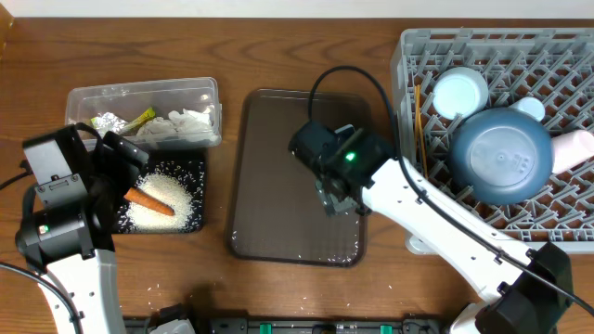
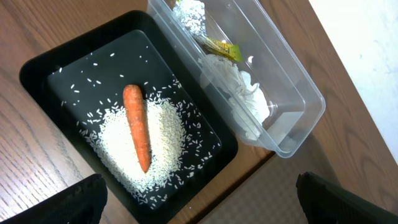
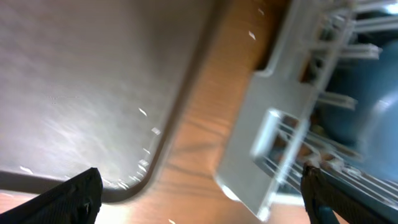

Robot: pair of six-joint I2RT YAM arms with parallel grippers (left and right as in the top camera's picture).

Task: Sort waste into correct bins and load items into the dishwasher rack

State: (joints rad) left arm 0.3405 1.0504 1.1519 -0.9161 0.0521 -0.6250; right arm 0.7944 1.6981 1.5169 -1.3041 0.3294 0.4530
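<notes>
Rice point(image 1: 165, 197) lies heaped in the black bin point(image 1: 190, 165) at the left of the table point(image 1: 37, 74), with the orange carrot point(image 1: 148, 199) across it. Just behind the bin, the clear tub point(image 1: 139, 91) holds crumpled foil point(image 1: 109, 122), a yellow-green packet point(image 1: 139, 119) and white tissue point(image 1: 186, 125). The left gripper point(image 1: 125, 160) hangs over the bin's left edge and covers part of it. A brown tray point(image 1: 278, 158) lies mid-table with the right gripper point(image 1: 334, 197) above it. A green light point(image 1: 350, 156) glows on that arm, and a black cable point(image 1: 343, 79) loops behind. On the right, the grey dishwasher rack point(image 1: 483, 46) carries the large blue bowl point(image 1: 501, 155) upside down, a small light-blue bowl point(image 1: 460, 93), a whitish cup point(image 1: 529, 109), a pinkish cup point(image 1: 573, 148) and chopsticks point(image 1: 420, 121) along its left side.

From the left wrist, the left gripper point(image 2: 199, 208) has its jaws spread wide with nothing between them. Below, the carrot point(image 2: 137, 127) rests lengthwise on the rice point(image 2: 165, 140), and stray grains dot the black bin point(image 2: 74, 68). Alongside, the clear tub point(image 2: 292, 81) shows foil point(image 2: 189, 15), packet point(image 2: 221, 48) and tissue point(image 2: 239, 93) in a row. The packet's print is too small to read.

The right wrist view is blurred. The right gripper point(image 3: 205, 199) is spread wide and empty over the brown tray point(image 3: 93, 81). A strip of table point(image 3: 217, 106) separates the tray from the dishwasher rack point(image 3: 273, 118). The large blue bowl point(image 3: 367, 118) shows dimly behind the rack's bars.
</notes>
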